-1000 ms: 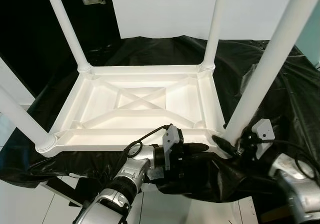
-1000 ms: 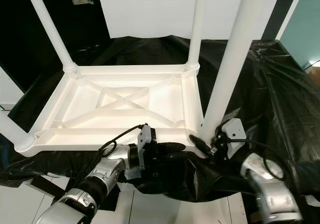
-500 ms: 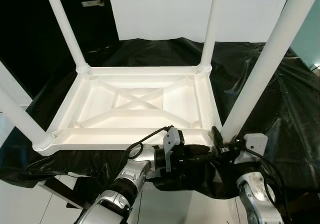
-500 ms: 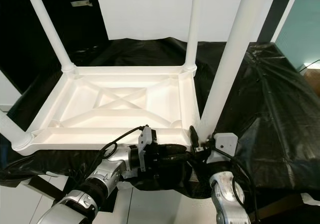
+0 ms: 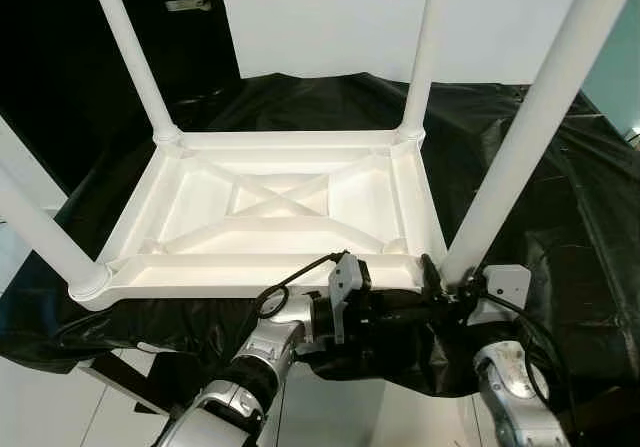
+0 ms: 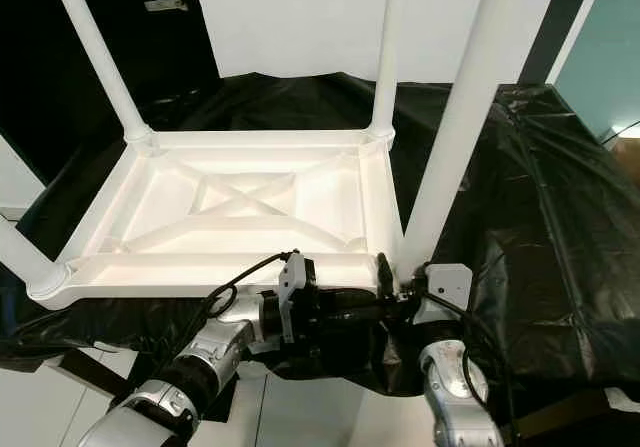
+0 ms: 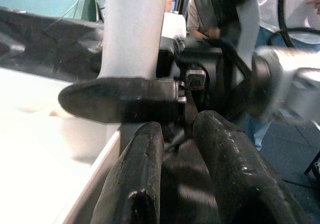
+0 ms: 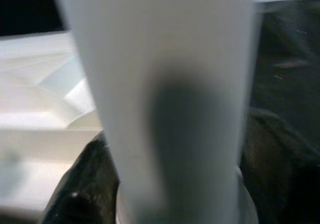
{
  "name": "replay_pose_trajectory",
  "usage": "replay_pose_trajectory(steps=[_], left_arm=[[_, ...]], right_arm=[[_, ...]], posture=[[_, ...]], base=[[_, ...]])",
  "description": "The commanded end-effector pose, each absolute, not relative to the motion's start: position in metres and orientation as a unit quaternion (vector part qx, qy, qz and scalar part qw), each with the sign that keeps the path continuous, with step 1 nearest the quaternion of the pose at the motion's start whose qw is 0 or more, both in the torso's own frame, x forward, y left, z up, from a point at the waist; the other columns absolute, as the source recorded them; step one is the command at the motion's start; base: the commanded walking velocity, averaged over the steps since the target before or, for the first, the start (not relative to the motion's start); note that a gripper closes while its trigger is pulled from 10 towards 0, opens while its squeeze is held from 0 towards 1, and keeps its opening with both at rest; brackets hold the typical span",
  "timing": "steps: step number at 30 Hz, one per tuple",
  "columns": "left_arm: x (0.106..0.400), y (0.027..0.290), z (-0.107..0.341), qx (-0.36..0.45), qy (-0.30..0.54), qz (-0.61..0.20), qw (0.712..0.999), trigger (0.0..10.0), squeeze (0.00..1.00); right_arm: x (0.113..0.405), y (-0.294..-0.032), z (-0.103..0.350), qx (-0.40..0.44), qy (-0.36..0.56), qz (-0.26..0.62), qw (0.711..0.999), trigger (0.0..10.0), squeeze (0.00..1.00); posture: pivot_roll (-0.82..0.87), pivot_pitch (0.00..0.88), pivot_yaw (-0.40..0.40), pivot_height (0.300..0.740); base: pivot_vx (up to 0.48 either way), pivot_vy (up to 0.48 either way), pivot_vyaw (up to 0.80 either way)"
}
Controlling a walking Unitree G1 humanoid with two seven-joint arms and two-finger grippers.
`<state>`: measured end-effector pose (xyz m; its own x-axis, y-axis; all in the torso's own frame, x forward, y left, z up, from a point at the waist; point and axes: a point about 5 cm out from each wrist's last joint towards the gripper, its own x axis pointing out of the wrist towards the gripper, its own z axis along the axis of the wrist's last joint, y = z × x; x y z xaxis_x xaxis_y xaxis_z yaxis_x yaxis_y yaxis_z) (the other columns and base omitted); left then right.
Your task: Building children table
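While right end effector point(image 5: 436, 279) clamps leg point(image 8: 165, 108), left wrist cam adds bystanders point(image 7: 280, 13).

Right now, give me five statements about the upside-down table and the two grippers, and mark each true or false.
1. The white table top lies upside down on a black sheet. True.
2. Only two legs stand in the table top. False: four legs rise from its corners.
3. The right gripper sits at the base of the near right leg. True: its fingers flank the leg.
4. The left gripper reaches toward the far left leg. False: it points at the near right corner, beside the right gripper.
5. The table top's underside is flat and plain. False: it has crossed ribs.
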<state>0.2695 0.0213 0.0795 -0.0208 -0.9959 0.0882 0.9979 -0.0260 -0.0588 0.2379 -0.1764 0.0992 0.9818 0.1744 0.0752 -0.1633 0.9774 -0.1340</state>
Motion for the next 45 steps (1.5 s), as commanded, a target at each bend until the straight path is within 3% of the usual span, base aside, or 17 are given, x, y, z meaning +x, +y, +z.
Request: replay_pose_trajectory(steps=[1,4,12,19,20,35,38,45], left_arm=[[0.268,0.023,0.079,-0.041,-0.009,-0.732,0.68,10.0,0.0],[0.268,0.023,0.079,-0.04,-0.008,-0.735,0.677,10.0,0.0],[0.269,0.023,0.079,-0.037,-0.01,-0.734,0.678,10.0,0.0],[0.27,0.025,0.08,-0.037,-0.016,-0.728,0.685,10.0,0.0],[0.271,0.025,0.081,-0.037,-0.019,-0.725,0.687,10.0,0.0],[0.275,0.025,0.086,-0.036,-0.035,-0.713,0.7,10.0,0.0],[0.274,0.023,0.085,-0.036,-0.035,-0.713,0.699,10.0,0.0],[0.274,0.024,0.084,-0.036,-0.034,-0.712,0.7,10.0,0.0]], right_arm=[[0.242,-0.197,0.099,-0.085,-0.02,0.102,0.991,10.0,0.0],[0.242,-0.206,0.105,-0.106,0.014,0.229,0.968,10.0,0.0],[0.239,-0.202,0.107,-0.116,0.041,0.333,0.935,10.0,0.0],[0.243,-0.21,0.11,-0.129,0.057,0.371,0.918,9.8,0.0],[0.243,-0.211,0.11,-0.131,0.059,0.375,0.916,0.0,0.0],[0.233,-0.217,0.097,-0.117,0.091,0.371,0.917,0.0,0.0],[0.241,-0.205,0.09,-0.082,0.031,0.206,0.975,0.0,0.0],[0.22,-0.186,0.075,-0.026,-0.002,0.033,0.999,0.0,0.0]], posture=[[-0.15,0.0,0.038,0.74],[-0.15,0.0,0.042,0.74],[-0.13,0.0,0.042,0.74],[-0.12,0.0,0.041,0.74],[-0.12,0.0,0.041,0.74],[-0.13,0.0,0.044,0.74],[-0.13,0.0,0.04,0.74],[-0.13,0.0,0.031,0.74]], base=[[0.0,0.0,0.0],[0.0,0.0,0.0],[0.0,0.0,0.0],[0.0,0.0,0.0],[0.0,0.0,0.0],[0.0,0.0,0.0],[0.0,0.0,0.0],[0.0,0.0,0.0]])
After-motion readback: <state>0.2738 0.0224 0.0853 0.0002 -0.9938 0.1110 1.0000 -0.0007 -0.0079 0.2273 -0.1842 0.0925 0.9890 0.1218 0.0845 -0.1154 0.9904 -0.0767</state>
